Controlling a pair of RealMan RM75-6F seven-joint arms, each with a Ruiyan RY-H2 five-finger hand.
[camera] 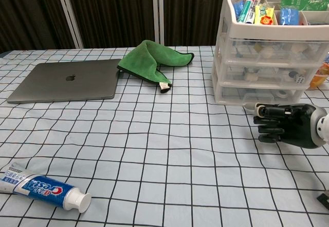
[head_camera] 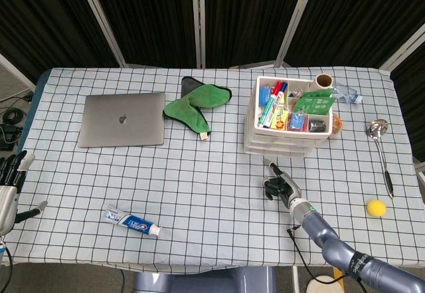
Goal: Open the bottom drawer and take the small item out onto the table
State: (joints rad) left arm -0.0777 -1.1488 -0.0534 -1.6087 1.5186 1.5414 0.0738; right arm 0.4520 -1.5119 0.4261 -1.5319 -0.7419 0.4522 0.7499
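While the bottom drawer [camera: 259, 94] of the white plastic three-drawer organiser [camera: 270, 57] stands closed, small item visible inside, our right robot hand [camera: 285, 124] hovers before it, fingers curled, empty. Next, we judge, hooking its handle.

The head view looks steeply down over the whole checked tablecloth [head_camera: 219, 193]; the chest view faces forward, low and near. Both share the white plastic drawer unit [head_camera: 287, 130] [camera: 270, 57].
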